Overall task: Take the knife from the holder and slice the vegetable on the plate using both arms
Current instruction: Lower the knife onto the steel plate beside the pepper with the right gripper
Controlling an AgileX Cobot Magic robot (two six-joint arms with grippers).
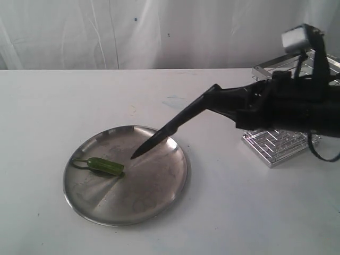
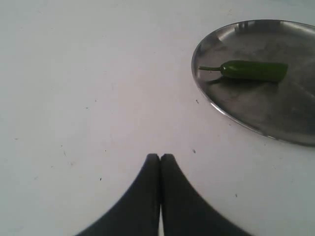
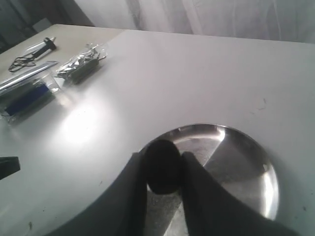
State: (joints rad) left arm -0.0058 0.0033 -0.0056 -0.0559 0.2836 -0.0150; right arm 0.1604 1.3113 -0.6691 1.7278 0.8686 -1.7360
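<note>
Right gripper [image 3: 162,161] pinches the knife [image 1: 159,137] by its handle; blade slopes down so the tip aims at the plate [image 1: 154,191], lower left of the exterior view, just right of the vegetable [image 1: 105,166], not touching it; left gripper [image 2: 160,160] pressed together, empty, over bare table; probably meant to steady the chili; holder [image 1: 276,143] at right edge.
</note>
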